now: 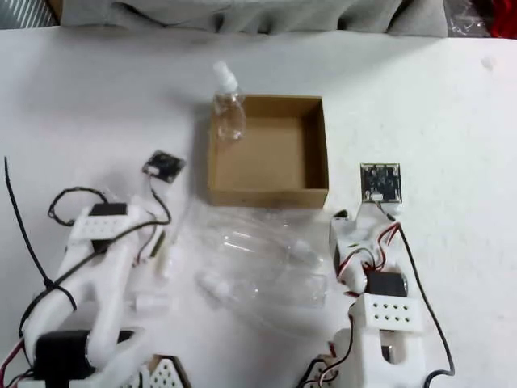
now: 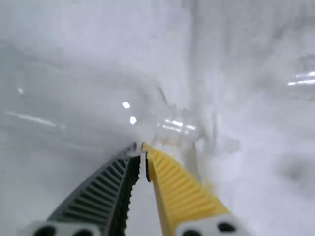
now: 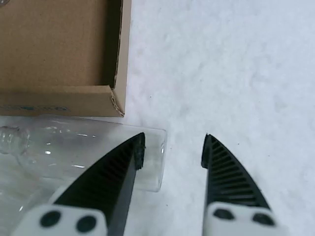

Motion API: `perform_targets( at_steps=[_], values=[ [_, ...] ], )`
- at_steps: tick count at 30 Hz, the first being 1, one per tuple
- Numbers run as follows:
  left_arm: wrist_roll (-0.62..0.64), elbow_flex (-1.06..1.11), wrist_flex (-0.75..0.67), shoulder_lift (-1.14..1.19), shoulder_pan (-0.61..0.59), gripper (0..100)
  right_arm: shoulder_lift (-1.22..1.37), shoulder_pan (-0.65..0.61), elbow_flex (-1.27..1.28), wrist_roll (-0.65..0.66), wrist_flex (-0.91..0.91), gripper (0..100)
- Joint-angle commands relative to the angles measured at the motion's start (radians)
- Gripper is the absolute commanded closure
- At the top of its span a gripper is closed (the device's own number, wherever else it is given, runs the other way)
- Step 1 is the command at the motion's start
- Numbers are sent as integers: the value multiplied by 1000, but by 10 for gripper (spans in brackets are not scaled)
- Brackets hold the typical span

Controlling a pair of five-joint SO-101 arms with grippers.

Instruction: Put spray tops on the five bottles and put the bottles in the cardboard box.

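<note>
Right gripper [image 3: 173, 145] spread beside bottle [image 3: 59, 142], left gripper [image 2: 141, 148] seemingly closed.

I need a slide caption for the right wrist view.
Open right gripper near the base of a capless bottle beside the cardboard box.

We cannot read any words, numbers or signs here. On the outside of one wall of the cardboard box [image 3: 74, 100] we see a thin line of blue print [image 3: 34, 108]. The marks are too small and faint for us to read.
</note>
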Motion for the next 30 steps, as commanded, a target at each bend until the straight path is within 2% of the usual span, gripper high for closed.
perform_targets(
  at_steps=[1,7,11,15,18,22,26,30],
  values=[
    [-140,-52,-25,-74,93,979,-12,2,-6,9,-15,844],
    [-333,-52,-18,-108,116,977,-13,2,6,9,-21,844],
    [-569,-60,-5,-177,107,976,-18,2,9,9,-22,844],
    [-683,-115,147,-285,97,976,-18,2,9,9,-22,844],
    [-819,-166,264,-364,87,974,-18,2,9,9,-22,844],
    [-979,-180,371,-433,59,877,-16,2,9,9,-22,844],
    [-1120,-189,382,-444,-2,771,-15,2,9,9,-22,844],
    [-1287,-180,385,-383,-38,775,-12,2,9,9,-22,844]
  ],
)
